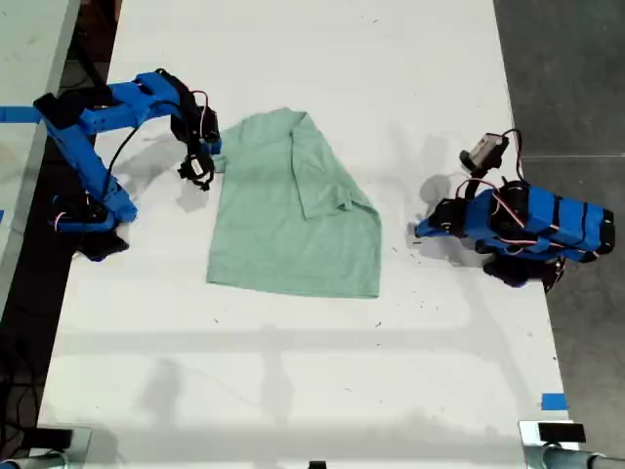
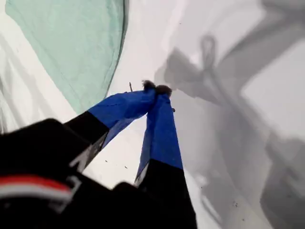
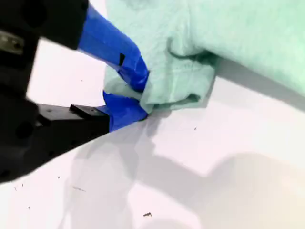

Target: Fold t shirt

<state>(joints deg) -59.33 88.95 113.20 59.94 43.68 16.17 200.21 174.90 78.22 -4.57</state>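
White desk carries the t shirt at its middle, partly folded. My second claw pinches the shirt's bunched edge at the exterior view's left. My first claw rests closed and empty beside the shirt, exterior view's right.

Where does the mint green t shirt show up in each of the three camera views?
Exterior view: the t shirt lies partly folded at the middle of the white table, between the two arms.
First wrist view: one edge of it lies beyond my first gripper, apart from the shut tips.
Second wrist view: a bunched corner is pinched in my second gripper.
Shared landmark: the white table.
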